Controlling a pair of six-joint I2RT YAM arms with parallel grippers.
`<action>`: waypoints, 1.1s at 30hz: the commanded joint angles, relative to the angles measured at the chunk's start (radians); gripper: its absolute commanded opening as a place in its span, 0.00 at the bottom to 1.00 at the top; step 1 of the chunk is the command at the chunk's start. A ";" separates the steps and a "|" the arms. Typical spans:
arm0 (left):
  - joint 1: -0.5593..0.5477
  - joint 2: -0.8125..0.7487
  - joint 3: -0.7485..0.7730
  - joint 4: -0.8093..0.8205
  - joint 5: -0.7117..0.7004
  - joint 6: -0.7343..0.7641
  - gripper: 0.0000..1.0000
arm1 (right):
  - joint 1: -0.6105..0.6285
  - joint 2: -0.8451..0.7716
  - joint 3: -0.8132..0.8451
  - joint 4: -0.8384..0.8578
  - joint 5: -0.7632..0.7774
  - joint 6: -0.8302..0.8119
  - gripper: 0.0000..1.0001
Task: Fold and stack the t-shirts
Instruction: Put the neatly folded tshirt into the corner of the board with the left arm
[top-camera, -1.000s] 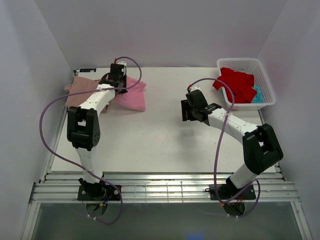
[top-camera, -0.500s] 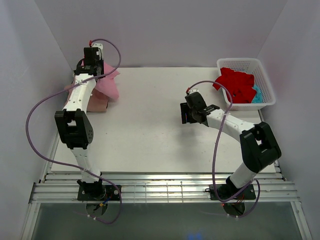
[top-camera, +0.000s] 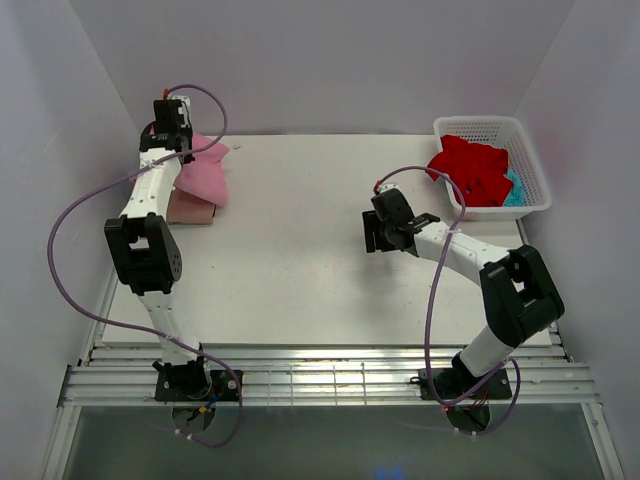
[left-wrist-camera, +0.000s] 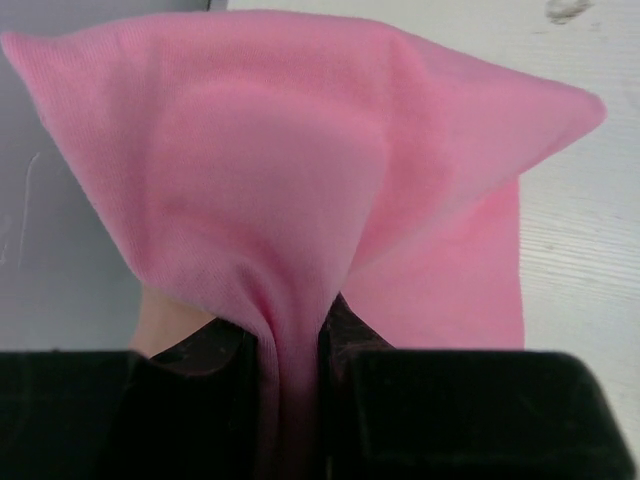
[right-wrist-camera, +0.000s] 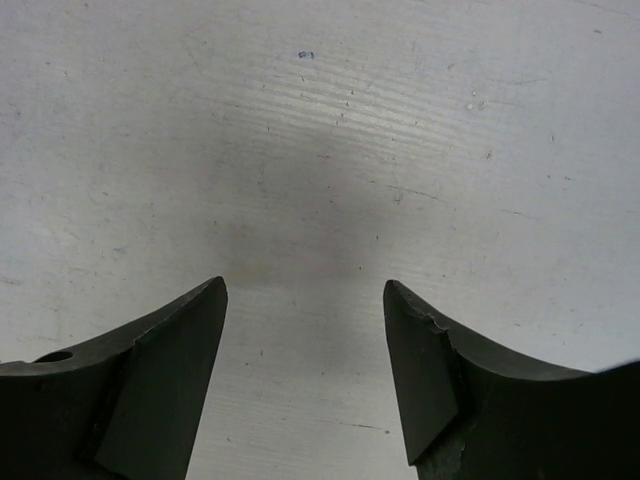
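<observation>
A bright pink t-shirt (top-camera: 203, 176) hangs folded from my left gripper (top-camera: 186, 150) at the table's far left corner, over a folded dusty rose t-shirt (top-camera: 188, 208). In the left wrist view the pink t-shirt (left-wrist-camera: 290, 200) is pinched between my left gripper's (left-wrist-camera: 293, 345) black fingers, and a bit of the rose t-shirt (left-wrist-camera: 165, 320) shows below it. My right gripper (top-camera: 369, 229) stands open low over the bare mid-table. In the right wrist view the right gripper (right-wrist-camera: 305, 290) holds nothing. A red t-shirt (top-camera: 470, 168) and a teal t-shirt (top-camera: 513, 190) lie in the basket.
The white latticed basket (top-camera: 530, 155) stands at the far right corner. White walls close in the table (top-camera: 300, 260) at the back and on both sides. A metal rail runs along the near edge by the arm bases.
My left gripper has carried the pink t-shirt off the table to the left and up, over the dusty rose one. The right gripper has shifted only slightly.
</observation>
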 joint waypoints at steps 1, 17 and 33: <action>0.044 0.033 -0.012 0.041 -0.072 0.018 0.07 | -0.001 -0.054 -0.015 0.007 0.023 -0.019 0.70; 0.084 0.113 0.046 0.186 -0.332 -0.020 0.64 | -0.001 -0.146 -0.098 -0.016 0.046 -0.034 0.71; -0.272 -0.555 -0.453 0.499 -0.608 -0.264 0.85 | -0.001 -0.428 -0.148 0.020 0.065 -0.019 0.69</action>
